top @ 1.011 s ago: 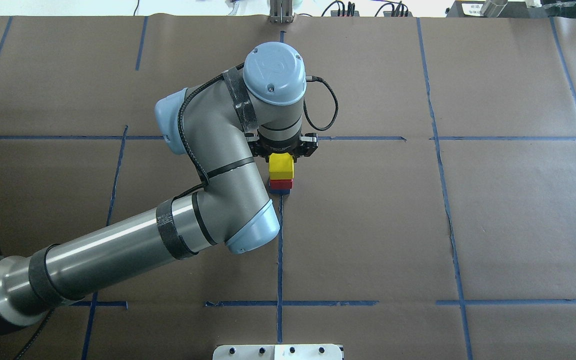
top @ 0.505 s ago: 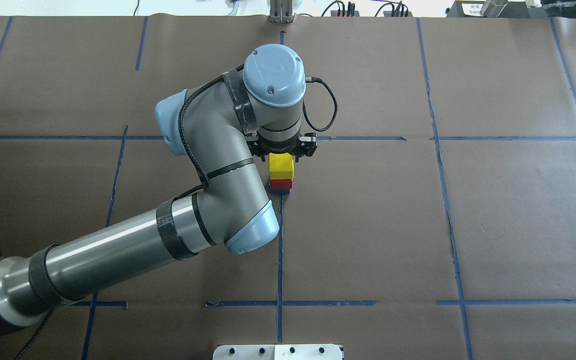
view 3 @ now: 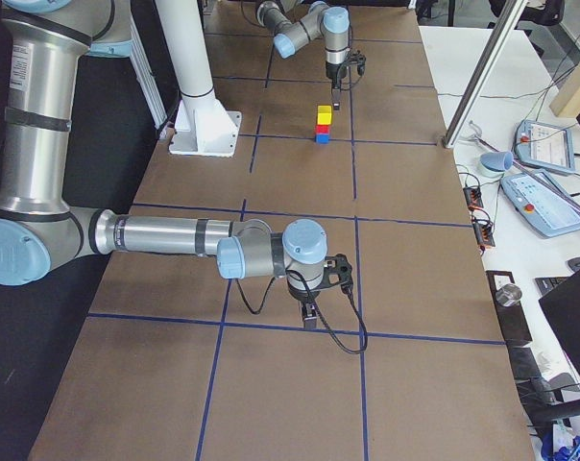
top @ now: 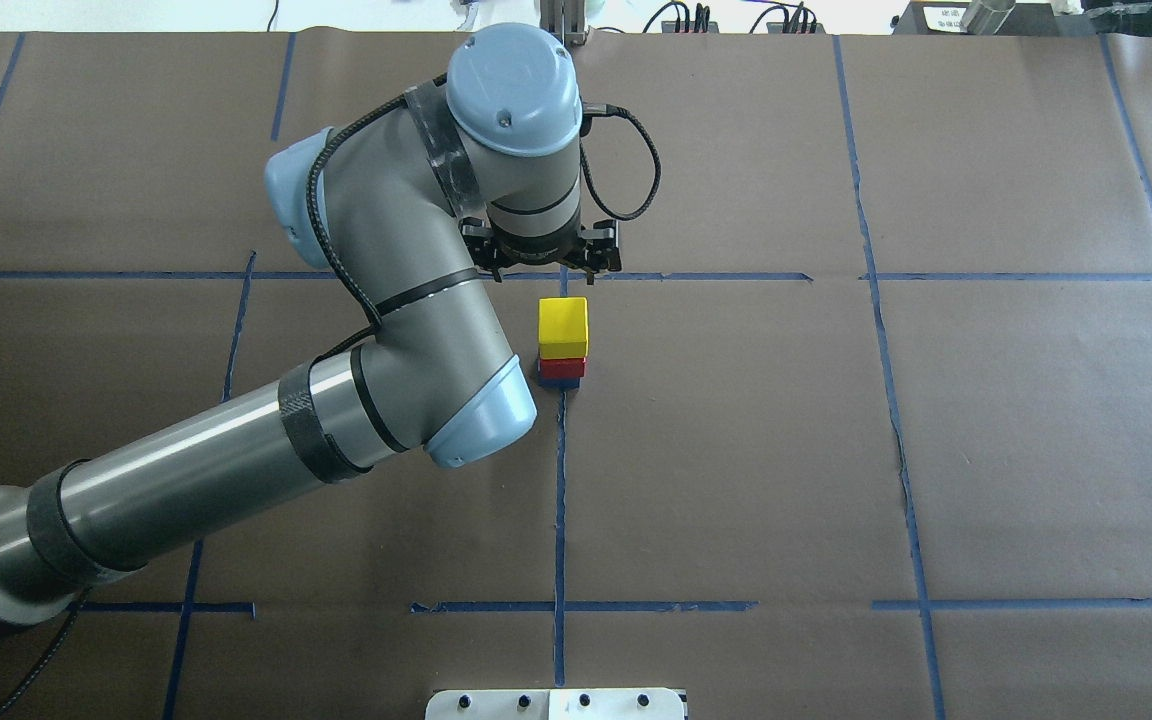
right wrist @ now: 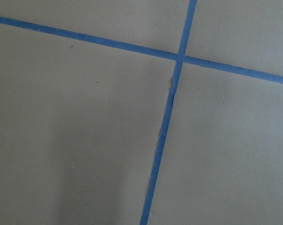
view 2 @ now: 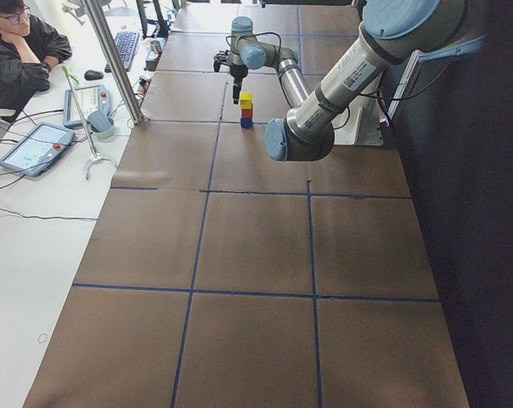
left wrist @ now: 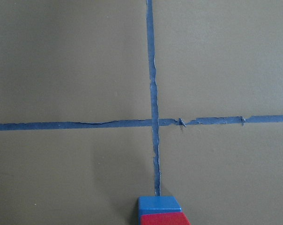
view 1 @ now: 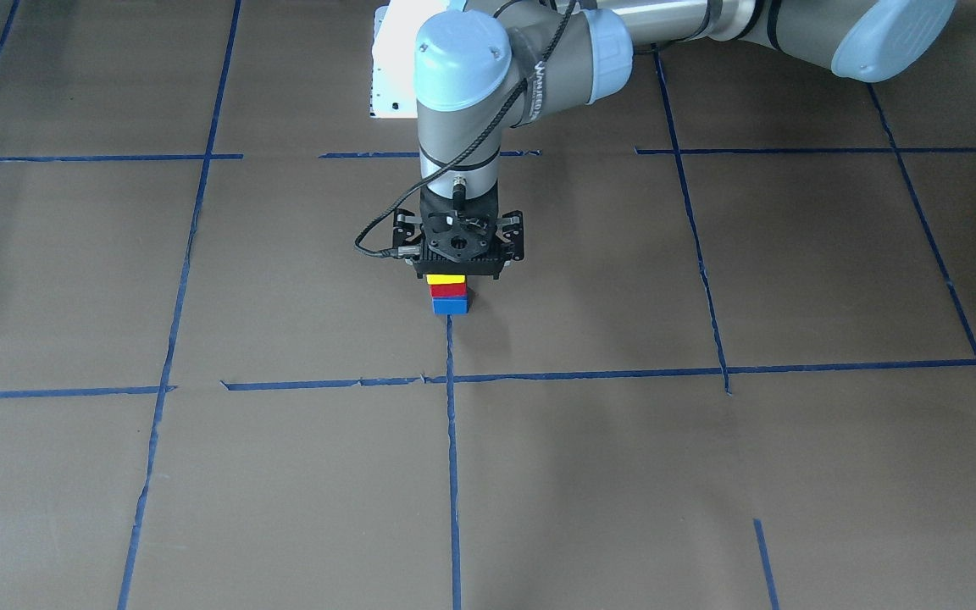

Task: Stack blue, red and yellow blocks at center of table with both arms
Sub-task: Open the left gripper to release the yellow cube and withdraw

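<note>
**Item: three-block stack.** The yellow block (top: 563, 326) sat on the red block (top: 562, 367), which sat on the blue block (view 1: 450, 305). The stack stood at the middle of the overhead frame, on the tabletop (top: 936, 450), at the head of a blue tape line (top: 559, 480). The stack was upright with nothing touching it. In the front view each layer looked slightly offset sideways from the one below. Whether that was true overhang or camera angle could not be told.

**Item: left hand (top: 546, 265).** It was released and empty, raised clear of the yellow block, just above the stack in the overhead frame.

**Item: right hand (view 3: 312, 315).** It was in the lower middle of the right-side view, well apart from the stack. It was empty, but whether its grip was open or closed could not be told.

**Condition:** judged complete or nearly so, with only arm clearance remaining.

**Hazards**
- The left elbow (top: 481, 425) showed just left of the stack in the overhead frame. A low or sideways retreat could clip the yellow block and topple all three.
- A downward dip of the left hand could knock the top layer off.
- If the offsets were real, a jolt to the tabletop could shift the layers.
- The cable loop (top: 636, 170) at the wrist could snag during a swing.
</note>
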{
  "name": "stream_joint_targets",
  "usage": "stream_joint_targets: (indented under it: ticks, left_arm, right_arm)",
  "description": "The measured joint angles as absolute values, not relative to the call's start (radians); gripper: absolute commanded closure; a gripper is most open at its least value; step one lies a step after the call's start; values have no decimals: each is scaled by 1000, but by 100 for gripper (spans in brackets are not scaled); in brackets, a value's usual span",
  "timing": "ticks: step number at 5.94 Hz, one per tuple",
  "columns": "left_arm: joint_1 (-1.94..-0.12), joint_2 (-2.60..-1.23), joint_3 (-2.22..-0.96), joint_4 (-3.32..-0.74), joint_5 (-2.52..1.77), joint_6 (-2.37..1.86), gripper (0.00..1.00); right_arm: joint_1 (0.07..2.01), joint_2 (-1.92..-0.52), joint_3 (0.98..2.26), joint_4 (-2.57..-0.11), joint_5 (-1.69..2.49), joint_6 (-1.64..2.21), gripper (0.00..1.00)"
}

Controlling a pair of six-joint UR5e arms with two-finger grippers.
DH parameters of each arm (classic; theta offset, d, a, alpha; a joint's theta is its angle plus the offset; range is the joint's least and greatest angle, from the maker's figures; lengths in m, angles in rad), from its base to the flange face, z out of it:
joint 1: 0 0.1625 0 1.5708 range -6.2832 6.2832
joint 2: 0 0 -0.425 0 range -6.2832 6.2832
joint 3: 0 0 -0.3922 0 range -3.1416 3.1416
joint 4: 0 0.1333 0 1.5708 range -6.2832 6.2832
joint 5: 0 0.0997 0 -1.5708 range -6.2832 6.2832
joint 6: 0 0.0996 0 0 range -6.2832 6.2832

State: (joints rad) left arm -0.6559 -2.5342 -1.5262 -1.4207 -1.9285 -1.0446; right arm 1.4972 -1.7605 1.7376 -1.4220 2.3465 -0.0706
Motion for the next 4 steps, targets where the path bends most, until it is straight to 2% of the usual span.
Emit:
stream_joint_targets:
  ticks: [2,4]
  left_arm:
    - [-785,-2366,-1708,-1340,-2007,-791,0]
    - [-1027,-2110,-1817,-1335,-2242,-542,0]
  right_arm:
    - [1497,-1760,1738,-1422,2346,-71,1]
    - [1497,-1754,1740,-1428,2348,-48,0]
